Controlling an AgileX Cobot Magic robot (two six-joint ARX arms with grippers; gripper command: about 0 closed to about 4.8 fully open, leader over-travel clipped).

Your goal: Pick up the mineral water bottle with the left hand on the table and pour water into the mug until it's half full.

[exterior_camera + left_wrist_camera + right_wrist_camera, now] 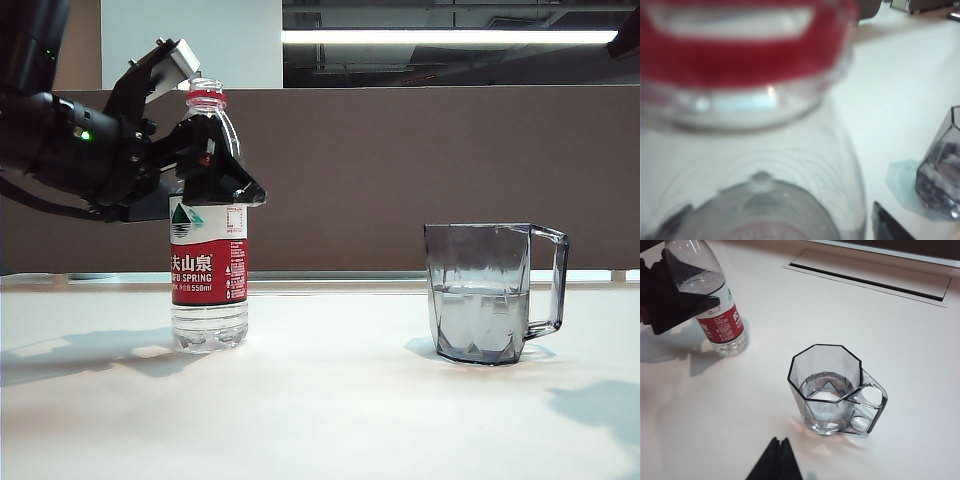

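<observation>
The bottle [208, 250] stood upright on the bench [320, 400] at the left of the scene, uncapped, its water level low, only the base section below the label appearing filled. The mug [490, 292] stood well apart to the right, handle turned right, holding water to roughly the middle of its height.

The left claw [205, 165] was at the bottle's shoulder, just above the label. Its fingers flanked the upper body and stood spread rather than clamped; whether they touched the plastic could not be told. The left wrist view showed only the blurred red neck ring and shoulder at close range, with the mug beyond.

The right claw [776, 460] hung near the front edge of the bench, nearer than the mug. Only its dark fingertips showed, lying pressed together with nothing between them.

Assessment: pouring appeared complete. The mug read as about half full, and the bottle was set back down on its base. What remained, in my judgement, was only for the left arm to clear the bottle without tipping it.
</observation>
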